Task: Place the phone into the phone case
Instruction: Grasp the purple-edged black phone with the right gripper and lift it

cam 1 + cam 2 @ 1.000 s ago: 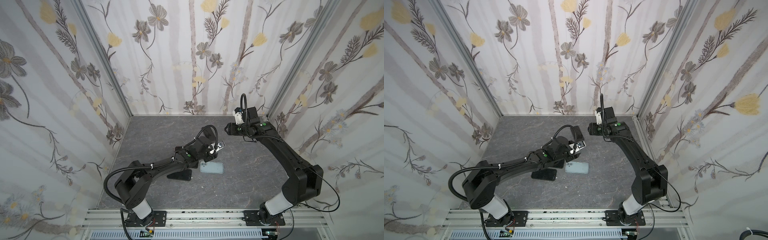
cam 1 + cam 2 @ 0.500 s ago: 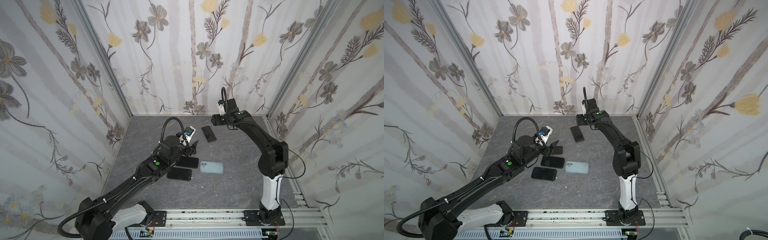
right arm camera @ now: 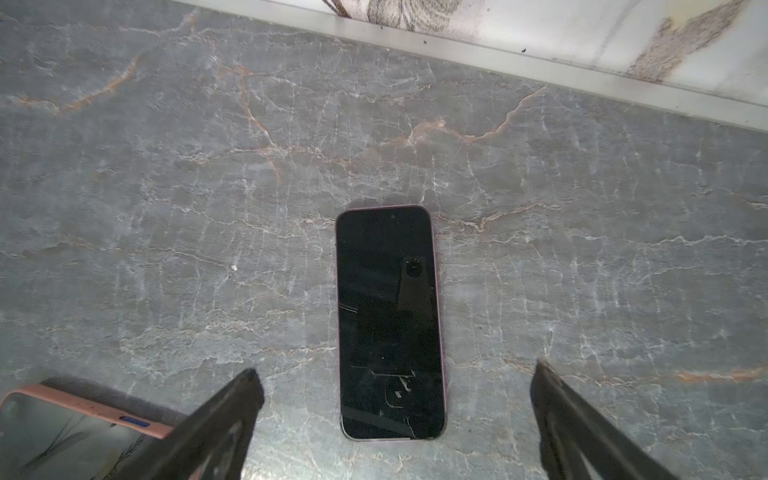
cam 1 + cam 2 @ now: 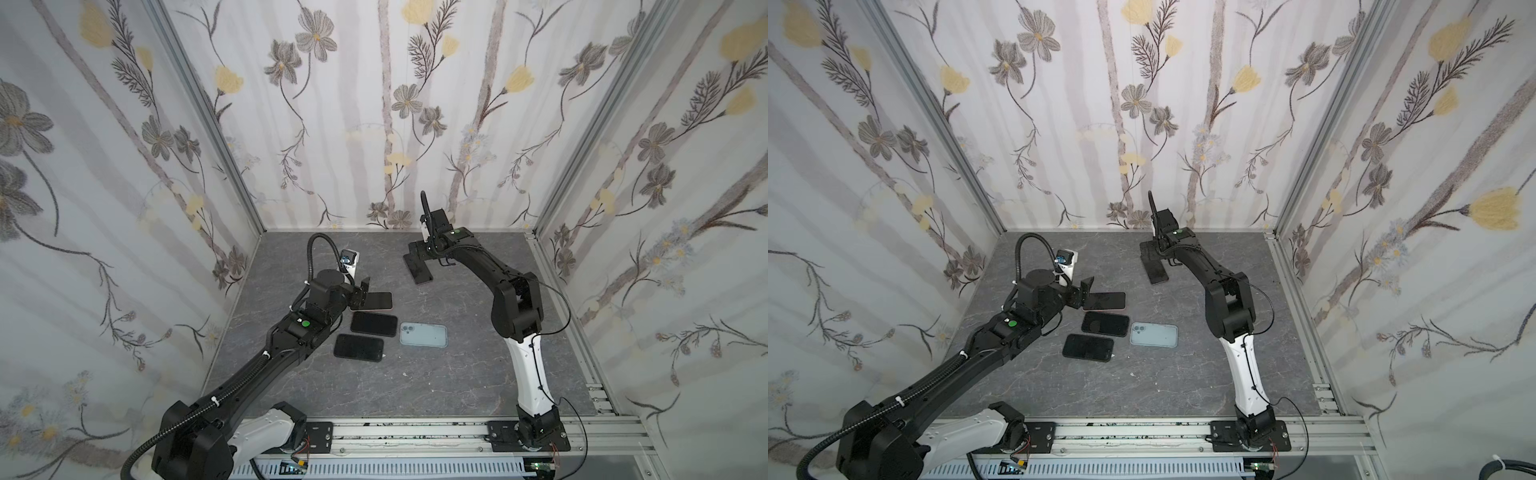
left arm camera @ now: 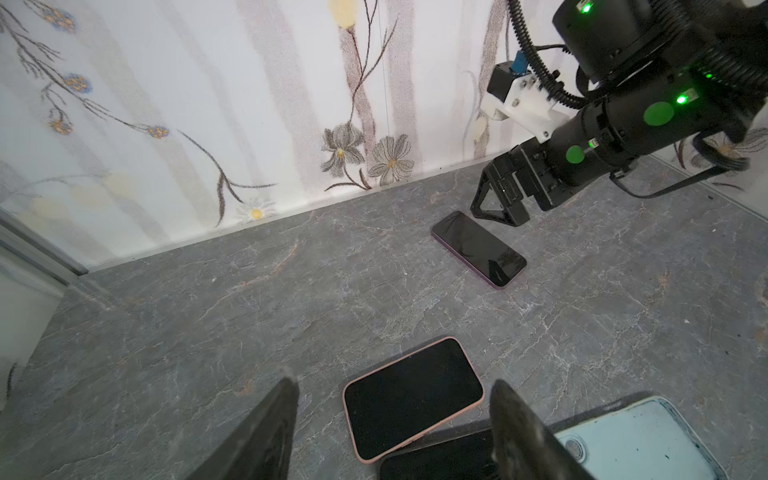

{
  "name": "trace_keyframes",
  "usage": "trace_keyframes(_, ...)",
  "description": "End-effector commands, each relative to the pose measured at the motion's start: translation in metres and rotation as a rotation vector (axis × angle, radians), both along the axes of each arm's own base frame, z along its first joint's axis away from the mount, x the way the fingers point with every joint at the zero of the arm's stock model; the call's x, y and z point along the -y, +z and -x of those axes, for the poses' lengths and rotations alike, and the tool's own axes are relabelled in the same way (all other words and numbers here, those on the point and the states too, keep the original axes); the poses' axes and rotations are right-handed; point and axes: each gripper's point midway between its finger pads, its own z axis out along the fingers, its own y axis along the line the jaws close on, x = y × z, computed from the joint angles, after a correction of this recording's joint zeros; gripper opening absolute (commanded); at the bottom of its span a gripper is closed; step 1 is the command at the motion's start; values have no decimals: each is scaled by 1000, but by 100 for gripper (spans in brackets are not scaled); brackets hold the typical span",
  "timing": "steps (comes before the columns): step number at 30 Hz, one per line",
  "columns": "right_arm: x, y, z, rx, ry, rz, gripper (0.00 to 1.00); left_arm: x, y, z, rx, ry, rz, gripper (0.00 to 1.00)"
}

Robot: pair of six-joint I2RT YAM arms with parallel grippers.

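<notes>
Worktop (image 4: 457, 374) bearing pale blue phone case (image 4: 423, 335), right end effector (image 3: 397, 370) spread wide over purple-edged phone (image 3: 388, 324) near back wall (image 4: 374, 124); left end effector (image 5: 395, 384) spread beside pink-cased phone (image 5: 413, 397).

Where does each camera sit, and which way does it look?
Top views: high at the front, looking down at the table; both arms show.
Left wrist: on the left arm, looking over the pink phone toward the back wall; the open left gripper shows.
Right wrist: on the right arm, looking down at the purple phone; the open right gripper shows.
Shared: both wrist views see both those phones.
</notes>
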Motion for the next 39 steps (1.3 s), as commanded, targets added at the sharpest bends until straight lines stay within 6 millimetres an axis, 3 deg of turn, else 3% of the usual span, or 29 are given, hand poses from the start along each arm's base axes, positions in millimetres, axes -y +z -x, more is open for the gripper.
trace_keyframes(1,-1,-6,-7,11,-8,9,100,3,-3,-2,-17,-9,34,72)
trace_keyframes(13,-18,-53,-8,-49,24,28,100,1,-11,-2,-40,-17,26,72)
trace_keyframes(24,-9,-91,3,-130,12,97,97,2,-12,-1,-45,-28,26,72)
trace_keyframes(28,-11,-99,9,-161,34,90,92,1,-12,-1,-44,-28,25,72)
trace_keyframes(35,-11,-102,15,-187,54,92,67,-2,-11,-2,-39,-18,23,71)
trace_keyframes(39,-7,-103,19,-198,64,126,64,-4,-9,-2,-33,-11,26,71)
